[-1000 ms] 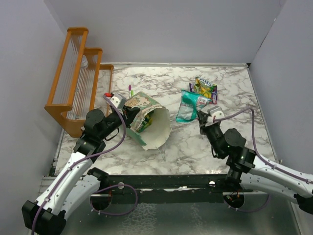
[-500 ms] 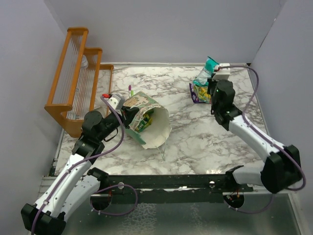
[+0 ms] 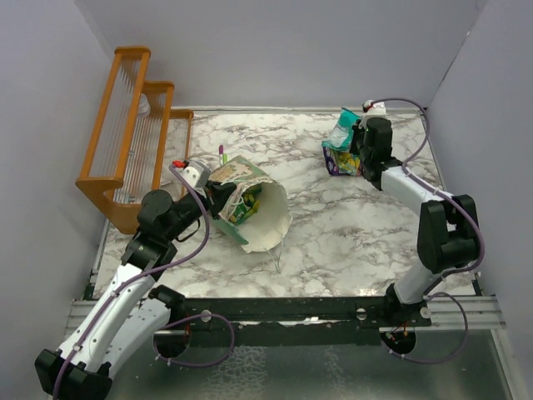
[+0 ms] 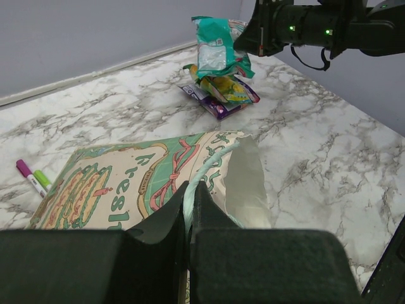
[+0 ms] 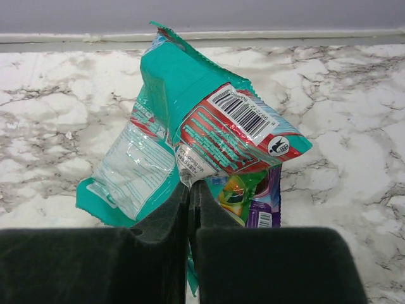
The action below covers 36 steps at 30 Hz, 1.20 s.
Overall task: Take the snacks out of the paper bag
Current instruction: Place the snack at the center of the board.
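The mint-green paper bag (image 3: 250, 208) lies on its side at the table's left-centre, its cream mouth facing right, with a green snack (image 3: 241, 210) showing inside. My left gripper (image 3: 215, 198) is shut on the bag's rim (image 4: 209, 166). At the far right my right gripper (image 3: 356, 143) is shut on a teal snack packet (image 5: 190, 120), held just above a purple and yellow snack (image 3: 340, 160) that lies on the marble. In the left wrist view the teal packet (image 4: 215, 50) hangs over the purple snack (image 4: 221, 95).
An orange wooden rack (image 3: 133, 133) stands at the back left. Two thin markers (image 4: 31, 177) with purple and green caps lie behind the bag. Walls close the table at the back and both sides.
My right arm has carried the teal packet from mid-table to the far right corner and lowered it over the purple snack. The left gripper and bag have stayed put.
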{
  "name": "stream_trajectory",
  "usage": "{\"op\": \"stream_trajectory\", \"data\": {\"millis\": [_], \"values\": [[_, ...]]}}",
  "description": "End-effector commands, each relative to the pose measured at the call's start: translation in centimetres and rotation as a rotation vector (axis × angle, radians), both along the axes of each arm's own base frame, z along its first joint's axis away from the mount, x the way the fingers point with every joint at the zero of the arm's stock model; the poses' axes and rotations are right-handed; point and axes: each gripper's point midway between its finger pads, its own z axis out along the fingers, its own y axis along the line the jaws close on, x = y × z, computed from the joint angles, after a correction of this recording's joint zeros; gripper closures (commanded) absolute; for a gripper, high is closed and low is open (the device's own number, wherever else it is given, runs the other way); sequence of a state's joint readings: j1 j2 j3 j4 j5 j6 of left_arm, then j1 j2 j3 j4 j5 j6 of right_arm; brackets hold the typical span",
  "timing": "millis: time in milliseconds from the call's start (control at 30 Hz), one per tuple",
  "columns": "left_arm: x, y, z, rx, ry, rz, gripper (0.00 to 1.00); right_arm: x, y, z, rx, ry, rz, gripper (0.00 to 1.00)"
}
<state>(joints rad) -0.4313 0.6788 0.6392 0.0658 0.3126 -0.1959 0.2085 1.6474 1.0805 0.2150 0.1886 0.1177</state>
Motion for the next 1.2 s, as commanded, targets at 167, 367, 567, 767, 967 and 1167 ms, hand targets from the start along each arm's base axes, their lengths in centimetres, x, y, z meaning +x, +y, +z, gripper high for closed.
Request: {"op": "stream_trajectory", "data": {"millis": [167, 367, 567, 767, 967, 1167], "values": [[0.2, -0.1, 0.8, -0.009, -0.015, -0.003, 1.00, 1.2, -1.2, -3.8, 0.002, 0.091, -0.056, 0.99], [0.3, -0.3, 0.4, -0.007, -0.002, -0.012, 1.00, 0.5, -3.0, -9.2, -0.047, 0.200, -0.135, 0.99], [0.4, -0.1, 0.2, 0.004, 0.000, 0.000, 1.00, 0.4, -3.0, -13.0, -0.036, 0.291, -0.140, 0.99], [0.6, -0.1, 0.0, 0.006, 0.005, 0.006, 1.00, 0.1, -2.2, -9.9, -0.012, 0.219, -0.076, 0.98], [0.6, -0.3, -0.2, 0.008, 0.013, -0.005, 1.00, -0.3, -1.6, -8.3, 0.004, 0.183, -0.032, 0.78], [0.6, -0.2, 0.0, 0.004, 0.007, -0.004, 1.00, 0.1, -1.3, -5.9, -0.002, 0.132, -0.007, 0.63]]}}
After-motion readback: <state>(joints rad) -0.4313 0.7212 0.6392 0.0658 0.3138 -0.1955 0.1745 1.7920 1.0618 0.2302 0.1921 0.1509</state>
